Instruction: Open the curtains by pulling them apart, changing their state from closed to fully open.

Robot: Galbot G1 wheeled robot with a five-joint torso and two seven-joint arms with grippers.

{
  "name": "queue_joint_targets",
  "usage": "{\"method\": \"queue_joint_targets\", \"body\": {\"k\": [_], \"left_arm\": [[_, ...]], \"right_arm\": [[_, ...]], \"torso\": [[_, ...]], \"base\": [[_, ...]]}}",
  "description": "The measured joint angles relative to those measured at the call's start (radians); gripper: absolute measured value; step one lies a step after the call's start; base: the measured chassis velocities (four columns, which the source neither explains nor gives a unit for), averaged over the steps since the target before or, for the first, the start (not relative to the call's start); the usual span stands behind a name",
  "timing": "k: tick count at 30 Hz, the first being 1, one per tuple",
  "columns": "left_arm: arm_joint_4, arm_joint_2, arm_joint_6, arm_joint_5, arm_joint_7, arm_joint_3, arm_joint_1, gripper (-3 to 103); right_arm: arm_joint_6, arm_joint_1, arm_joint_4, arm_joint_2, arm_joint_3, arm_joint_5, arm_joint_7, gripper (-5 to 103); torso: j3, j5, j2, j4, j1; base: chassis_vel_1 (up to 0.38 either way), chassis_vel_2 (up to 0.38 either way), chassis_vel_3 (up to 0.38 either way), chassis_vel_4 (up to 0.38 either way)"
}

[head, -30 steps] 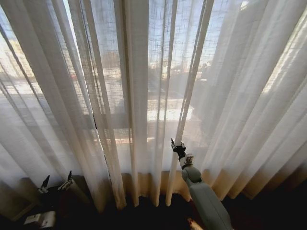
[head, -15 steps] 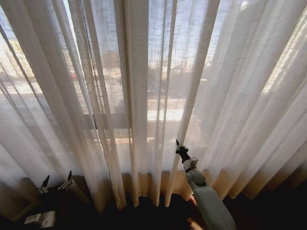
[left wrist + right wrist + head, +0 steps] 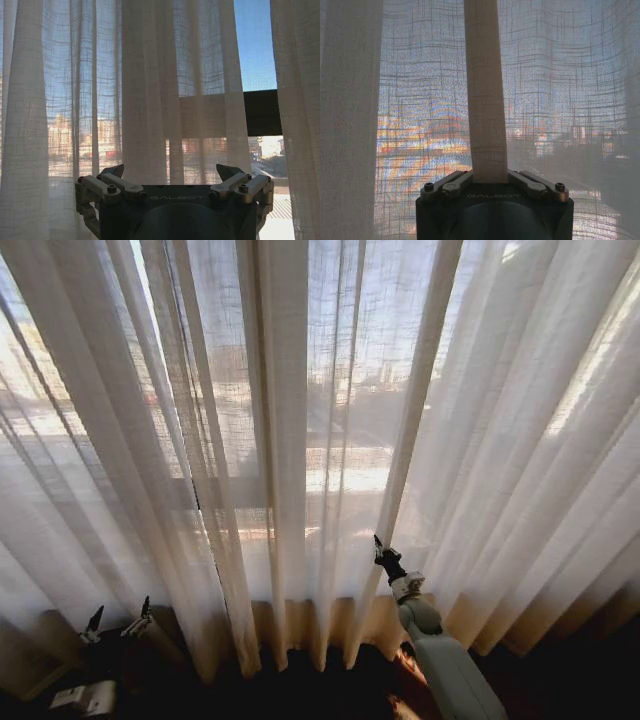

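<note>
Sunlit window; curtains [image 3: 485,90] in right end effector [image 3: 490,179]

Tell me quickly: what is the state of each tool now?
Left tool: open, holding nothing.
Right tool: shut on a fold of the sheer white-cream curtains.

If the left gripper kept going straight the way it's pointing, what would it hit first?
Most likely the curtains: the open left gripper faces their folds head-on, with nothing between, though the distance is unclear.

"GALBOT" on each tool [image 3: 175,197] [image 3: 491,196]
</note>
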Motion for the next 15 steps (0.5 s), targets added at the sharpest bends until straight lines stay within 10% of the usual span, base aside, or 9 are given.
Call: {"method": "queue_joint_targets", "body": {"k": [15], "left_arm": [[0.0,0.0,0.0,0.0,0.0,0.0,0.0,100]], "right_arm": [[-0.001,-0.015,0.002,-0.024,0.025,0.014,-0.002,0]], "torso": [[0.0,-0.0003,0.0,0.0001,0.0]], "base": [[-0.253,-0.264,0.268,0.259]]}}
